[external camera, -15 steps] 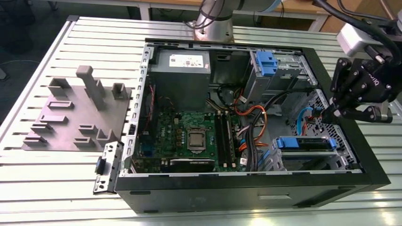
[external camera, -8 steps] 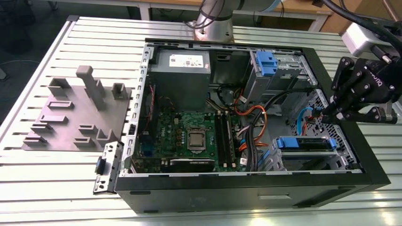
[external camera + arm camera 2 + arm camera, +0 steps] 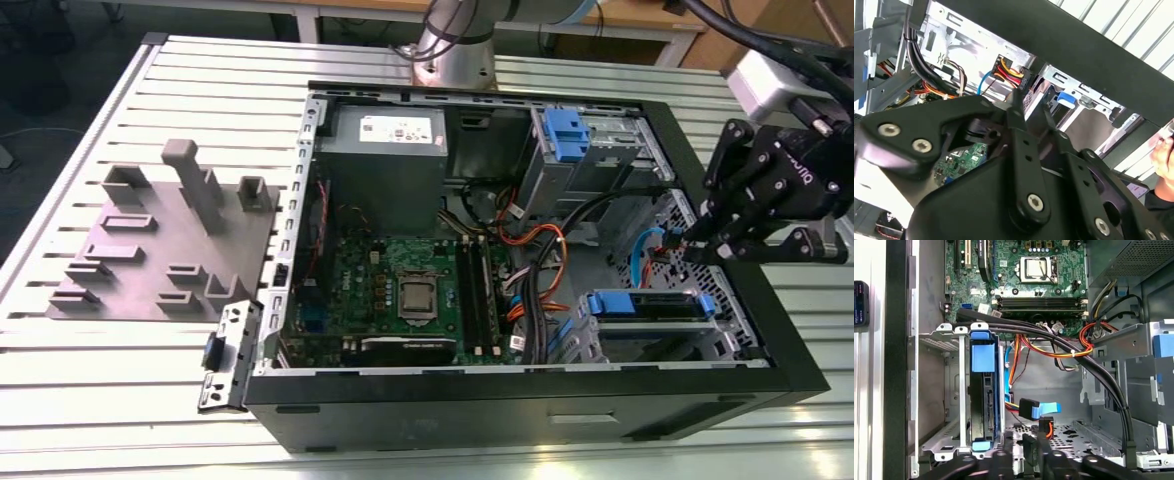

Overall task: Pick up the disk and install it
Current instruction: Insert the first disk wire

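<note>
Exterior view, hand (image 3: 697,243) slightly open and empty at open computer case (image 3: 534,395) right edge, disk (image 3: 650,304) seated in drive cage (image 3: 601,345) below.

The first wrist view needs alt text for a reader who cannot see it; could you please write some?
Looking into an open computer case, the disk in its blue carrier sits on edge in a metal drive cage, with the gripper low in the case nearby, holding nothing. Beyond lie the green motherboard and bundled black, orange and red cables.
</note>
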You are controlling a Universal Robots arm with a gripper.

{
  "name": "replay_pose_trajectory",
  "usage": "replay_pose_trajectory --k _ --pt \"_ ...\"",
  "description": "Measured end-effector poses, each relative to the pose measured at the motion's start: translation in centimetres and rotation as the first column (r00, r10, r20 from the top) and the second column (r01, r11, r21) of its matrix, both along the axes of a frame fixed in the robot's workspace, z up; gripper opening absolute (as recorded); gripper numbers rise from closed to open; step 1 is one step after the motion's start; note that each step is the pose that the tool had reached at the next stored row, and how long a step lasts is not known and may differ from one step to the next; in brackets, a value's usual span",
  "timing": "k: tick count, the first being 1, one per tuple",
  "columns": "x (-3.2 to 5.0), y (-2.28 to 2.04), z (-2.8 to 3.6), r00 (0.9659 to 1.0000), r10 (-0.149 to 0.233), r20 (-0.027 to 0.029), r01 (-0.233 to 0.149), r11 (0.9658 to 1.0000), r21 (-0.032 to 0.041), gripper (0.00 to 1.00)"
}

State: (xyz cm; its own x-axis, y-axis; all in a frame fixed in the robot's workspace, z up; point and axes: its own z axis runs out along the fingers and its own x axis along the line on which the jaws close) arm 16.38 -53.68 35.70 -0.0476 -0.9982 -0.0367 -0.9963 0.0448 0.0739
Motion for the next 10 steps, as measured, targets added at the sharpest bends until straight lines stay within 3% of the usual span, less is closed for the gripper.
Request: replay_pose_trajectory --k 2,10 --pt "0.02 0.07 -0.02 1.0000 0.000 -0.0004 0.000 1.0000 -0.0039 0.37" --pt "0.05 0.79 -0.28 1.0000 0.000 -0.0028 0.000 1.0000 -0.0059 0.37"
